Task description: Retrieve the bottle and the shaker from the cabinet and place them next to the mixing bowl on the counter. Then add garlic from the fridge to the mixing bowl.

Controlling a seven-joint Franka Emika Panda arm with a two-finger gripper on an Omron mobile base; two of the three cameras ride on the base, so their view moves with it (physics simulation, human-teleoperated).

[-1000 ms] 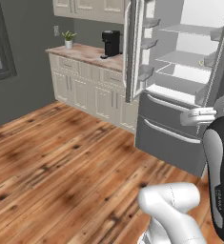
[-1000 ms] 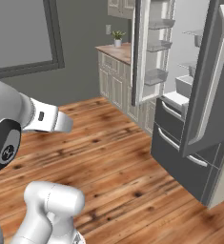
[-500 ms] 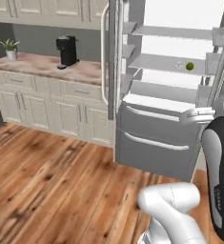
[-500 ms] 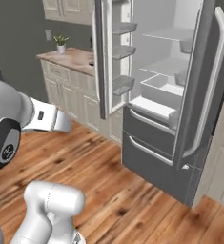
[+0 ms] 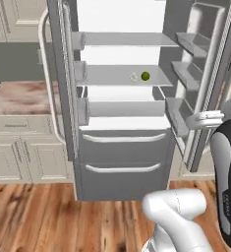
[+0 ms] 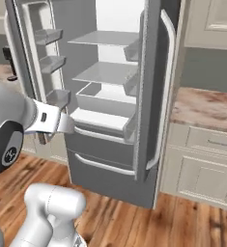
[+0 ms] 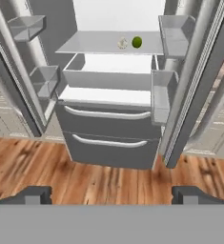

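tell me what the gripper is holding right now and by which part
Nothing is held. The gripper is open with its fingertips wide apart, facing the open fridge; the garlic sits on a shelf inside.

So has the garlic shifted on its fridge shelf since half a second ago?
No. The garlic sits just left of the green fruit on the same shelf; the camera moved.

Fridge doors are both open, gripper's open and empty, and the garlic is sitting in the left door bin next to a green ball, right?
Not quite: the garlic lies on a fridge interior shelf beside the green ball, not in a door bin, as the left base view shows. Both doors are open; the gripper is open and empty.
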